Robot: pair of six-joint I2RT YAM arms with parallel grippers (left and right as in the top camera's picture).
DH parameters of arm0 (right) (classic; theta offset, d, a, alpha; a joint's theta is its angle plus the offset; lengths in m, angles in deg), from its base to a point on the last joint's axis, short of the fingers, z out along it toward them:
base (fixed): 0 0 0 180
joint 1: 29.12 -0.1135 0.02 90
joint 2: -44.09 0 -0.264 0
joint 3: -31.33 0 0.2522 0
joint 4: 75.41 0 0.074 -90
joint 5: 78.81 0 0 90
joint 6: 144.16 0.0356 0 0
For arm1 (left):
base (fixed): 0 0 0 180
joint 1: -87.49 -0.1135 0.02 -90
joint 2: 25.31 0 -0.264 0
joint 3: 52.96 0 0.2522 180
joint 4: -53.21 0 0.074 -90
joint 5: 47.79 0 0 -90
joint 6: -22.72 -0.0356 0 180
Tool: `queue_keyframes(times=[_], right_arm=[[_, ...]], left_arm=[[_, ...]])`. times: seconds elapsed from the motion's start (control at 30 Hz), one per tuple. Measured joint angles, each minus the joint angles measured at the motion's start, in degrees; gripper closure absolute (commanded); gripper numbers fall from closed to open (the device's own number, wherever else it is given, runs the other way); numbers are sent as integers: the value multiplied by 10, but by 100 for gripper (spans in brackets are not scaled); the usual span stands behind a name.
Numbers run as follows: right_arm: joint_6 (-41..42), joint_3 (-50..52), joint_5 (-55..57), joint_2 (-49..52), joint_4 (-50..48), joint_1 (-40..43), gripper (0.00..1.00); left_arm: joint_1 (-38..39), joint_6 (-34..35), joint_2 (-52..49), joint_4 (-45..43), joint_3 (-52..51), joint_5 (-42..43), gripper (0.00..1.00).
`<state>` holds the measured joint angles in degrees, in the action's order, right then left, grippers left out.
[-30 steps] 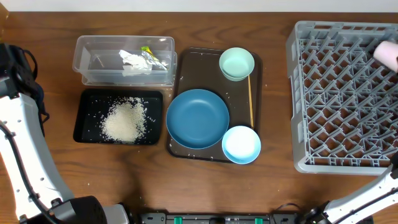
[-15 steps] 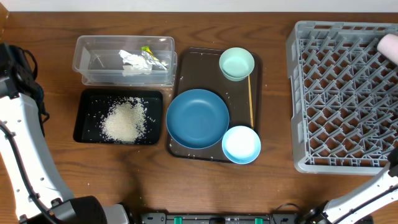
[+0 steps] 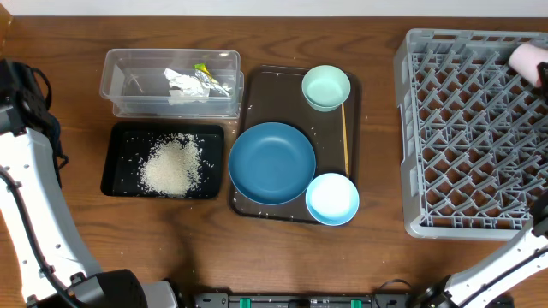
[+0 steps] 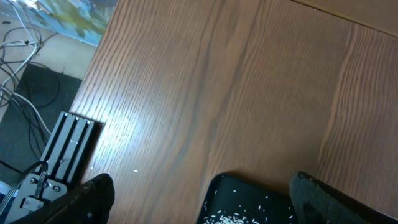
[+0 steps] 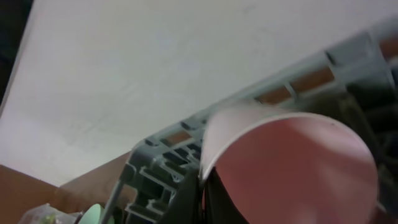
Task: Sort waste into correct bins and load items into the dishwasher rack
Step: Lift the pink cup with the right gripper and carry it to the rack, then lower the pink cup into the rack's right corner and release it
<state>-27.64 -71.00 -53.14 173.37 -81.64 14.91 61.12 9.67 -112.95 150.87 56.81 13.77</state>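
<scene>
Pink, the one cup (image 3: 524, 58) is pinched in my right end effector (image 5: 200, 190) at the rack's (image 3: 471, 128) far right corner, while one mint bowl (image 3: 325, 86), one blue bowl (image 3: 332, 198), one plate (image 3: 272, 162) and one chopstick (image 3: 345, 137) lie on the tray (image 3: 257, 85) and my left end effector (image 4: 200, 186) gapes empty.

The brown wooden table (image 3: 282, 257) carries four things directly. A clear plastic rectangular tub (image 3: 120, 101) stands at the back left, and a shallow black rectangular tray (image 3: 116, 181) lies just in front of it. A dark brown serving tray (image 3: 270, 94) is in the middle, and a large square grey plastic crate (image 3: 408, 128) is at the right.
</scene>
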Motion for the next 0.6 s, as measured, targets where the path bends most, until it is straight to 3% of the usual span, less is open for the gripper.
queue_keyframes(times=[0.6], right_arm=[[18, -4, -28, 16, 13, 32, 99]], left_arm=[[0, 0, 0, 0, 0, 0, 8]])
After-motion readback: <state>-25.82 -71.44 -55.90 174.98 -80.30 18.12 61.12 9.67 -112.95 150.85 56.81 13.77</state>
